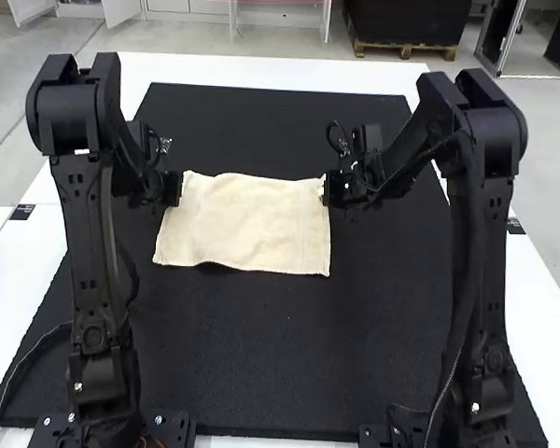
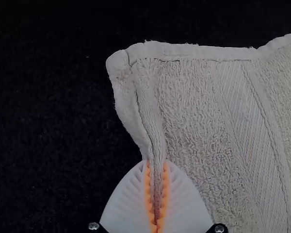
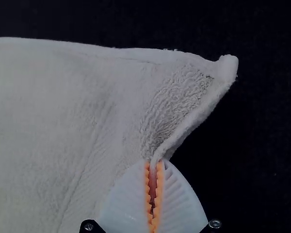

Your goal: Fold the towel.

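The cream terry-cloth towel point(image 1: 247, 224) lies fairly spread on the black rectangular mat point(image 1: 289, 373), toward twelve o'clock from the mat's centre; whether it is a single layer or already doubled, I cannot tell. The white, ribbed left gripper with orange pads point(image 2: 156, 162) is clamped on the side hem at the towel's ten o'clock, just short of the corner. The matching white, ribbed right gripper point(image 3: 154, 162) is closed on the opposite hem at two o'clock, where the edge is pinched up and the corner stands out beyond the fingers.

The step in hand looks like folding by these two holds. To do it well, both arms should lift together, at one height and one pace, with just enough outward pull to keep the twelve o'clock edge straight. If that edge is to come over toward six o'clock, carry it in a low arc and line up both corners before letting go. Pulling too hard could slip the thin pinches; too little lets the middle sag and wrinkle. The free corners may flop or curl under, so lay them down gently, then open both grippers together and back away level.
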Controlling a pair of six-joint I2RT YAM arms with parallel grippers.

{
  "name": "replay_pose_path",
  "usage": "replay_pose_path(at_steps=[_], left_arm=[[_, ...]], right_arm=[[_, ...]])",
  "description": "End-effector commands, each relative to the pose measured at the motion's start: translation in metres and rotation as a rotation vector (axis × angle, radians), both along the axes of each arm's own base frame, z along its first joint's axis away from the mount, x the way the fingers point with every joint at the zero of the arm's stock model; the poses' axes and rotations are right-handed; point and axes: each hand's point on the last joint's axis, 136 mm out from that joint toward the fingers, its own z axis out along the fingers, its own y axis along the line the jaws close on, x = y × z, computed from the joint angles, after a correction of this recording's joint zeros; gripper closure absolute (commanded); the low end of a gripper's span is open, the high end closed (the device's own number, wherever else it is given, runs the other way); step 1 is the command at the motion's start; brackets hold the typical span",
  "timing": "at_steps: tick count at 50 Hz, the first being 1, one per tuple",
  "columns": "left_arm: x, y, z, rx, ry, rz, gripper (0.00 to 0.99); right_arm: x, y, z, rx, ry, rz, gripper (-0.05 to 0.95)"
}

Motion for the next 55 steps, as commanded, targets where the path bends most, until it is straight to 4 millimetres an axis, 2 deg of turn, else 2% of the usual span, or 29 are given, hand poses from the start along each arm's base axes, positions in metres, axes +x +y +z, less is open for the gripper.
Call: replay_pose_path(at_steps=[1, 9, 15, 23, 32, 44, 55], left_arm=[[0.009, 0.002, 0.039, -0.022, -0.076, -0.016, 0.969], [0.003, 0.004, 0.049, -0.046, -0.071, -0.027, 0.97], [-0.009, 0.005, 0.049, -0.074, -0.028, -0.042, 0.97], [-0.029, 0.017, 0.044, -0.066, 0.02, -0.044, 0.97], [-0.046, 0.033, 0.054, -0.061, 0.022, -0.029, 0.97], [-0.061, 0.026, 0.072, -0.087, 0.017, -0.055, 0.97], [-0.077, 0.017, 0.08, -0.105, 0.018, -0.07, 0.97]], right_arm=[[0.004, -0.003, 0.039, 0.031, -0.072, 0.014, 0.92], [0.0, -0.007, 0.053, 0.047, -0.088, 0.012, 0.92], [-0.009, -0.008, 0.051, 0.051, -0.059, 0.021, 0.92], [-0.019, -0.011, 0.058, 0.064, -0.045, 0.029, 0.92], [-0.029, -0.015, 0.065, 0.072, -0.028, 0.034, 0.92], [-0.044, -0.015, 0.076, 0.085, -0.014, 0.047, 0.92], [-0.062, -0.015, 0.075, 0.095, 0.037, 0.078, 0.92]])
